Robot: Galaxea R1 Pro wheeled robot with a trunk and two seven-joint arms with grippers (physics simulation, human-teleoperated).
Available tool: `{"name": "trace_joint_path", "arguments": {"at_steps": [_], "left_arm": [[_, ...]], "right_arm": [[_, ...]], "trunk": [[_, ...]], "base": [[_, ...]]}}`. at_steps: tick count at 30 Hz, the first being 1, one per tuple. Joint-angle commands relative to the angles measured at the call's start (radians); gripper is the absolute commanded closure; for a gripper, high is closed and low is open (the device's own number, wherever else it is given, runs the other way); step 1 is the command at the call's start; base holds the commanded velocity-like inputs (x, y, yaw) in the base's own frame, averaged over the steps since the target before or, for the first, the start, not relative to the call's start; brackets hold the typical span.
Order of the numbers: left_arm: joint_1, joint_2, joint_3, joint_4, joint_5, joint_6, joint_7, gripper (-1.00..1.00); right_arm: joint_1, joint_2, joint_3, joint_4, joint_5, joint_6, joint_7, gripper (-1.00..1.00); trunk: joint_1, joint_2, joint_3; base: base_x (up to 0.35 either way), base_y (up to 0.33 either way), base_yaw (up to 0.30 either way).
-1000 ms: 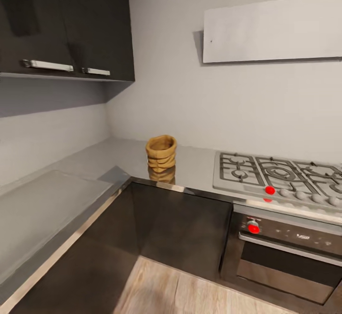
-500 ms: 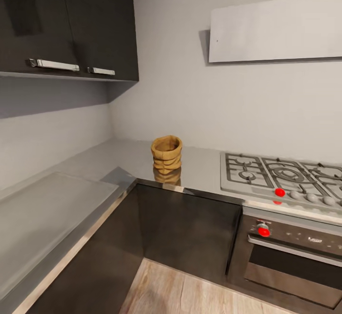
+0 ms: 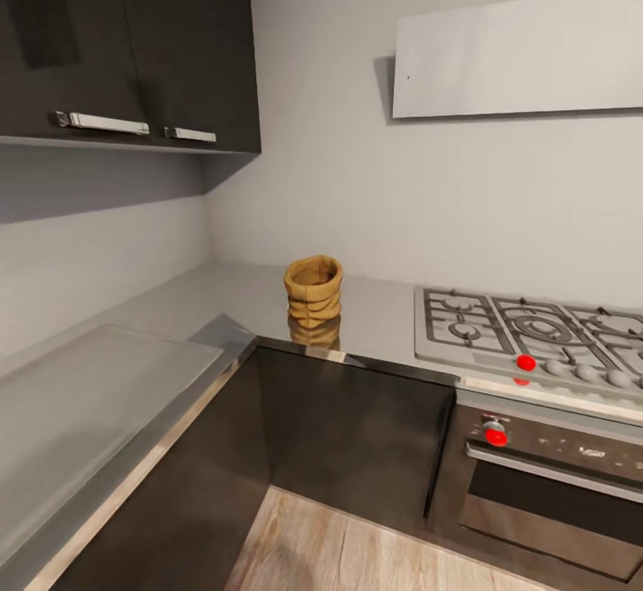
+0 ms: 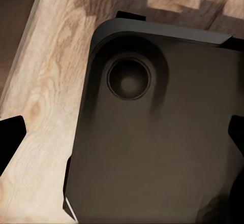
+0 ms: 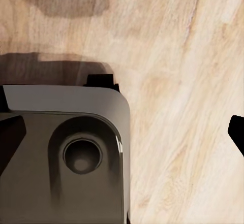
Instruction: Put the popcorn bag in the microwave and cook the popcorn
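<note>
The bag (image 3: pixel 313 288) looks like coarse, matt mustard cloth, creased in folds. The worktop (image 3: pixel 223 305) is grey, smooth and glossy enough to mirror it. Cabinets (image 3: pixel 348 430) are dark and semi-glossy, with a metal edge strip. The hob (image 3: pixel 527 332) is brushed steel. The floor (image 5: pixel 193 82) is pale, grained wood.

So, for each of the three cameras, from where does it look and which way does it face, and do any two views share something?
Head view: from the robot's head, facing forward and down at the kitchen corner, with the popcorn bag on the countertop beside the gas hob.
Left wrist view: on the left arm, pointing down at the wooden floor and the robot's dark base; the left gripper fingertips show wide apart.
Right wrist view: on the right arm, also pointing down; the right gripper fingertips are wide apart.
Both wrist views share floor and base.
</note>
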Motion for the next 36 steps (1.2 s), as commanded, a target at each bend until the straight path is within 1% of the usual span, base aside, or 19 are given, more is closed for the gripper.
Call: {"name": "trace_joint_path", "arguments": {"at_steps": [1, 18, 27, 36], "left_arm": [[0.0, -0.001, 0.001, -0.001, 0.006, -0.002, 0.003, -1.0], [0.0, -0.003, 0.0, 0.001, 0.004, -0.002, 0.004, -1.0], [0.0, -0.003, 0.0, 0.0, 0.004, -0.002, 0.005, -1.0], [0.0, -0.003, 0.0, 0.0, 0.004, -0.002, 0.005, -1.0]], "right_arm": [[-0.001, -0.001, -0.008, 0.003, 0.008, -0.006, 0.0, -1.0], [-0.001, 0.0, -0.008, 0.003, 0.008, -0.004, 0.002, -1.0], [-0.001, 0.006, -0.009, 0.003, 0.008, -0.002, 0.008, -1.0], [-0.001, 0.001, -0.008, 0.002, 0.01, -0.003, 0.017, -1.0]], "trunk": [[-0.004, 0.007, 0.002], [-0.069, 0.126, 0.056], [-0.104, 0.189, 0.084], [-0.138, 0.252, 0.112]], "base": [[0.0, 0.0, 0.0], [0.0, 0.0, 0.0], [0.0, 0.0, 0.0], [0.0, 0.0, 0.0]]}}
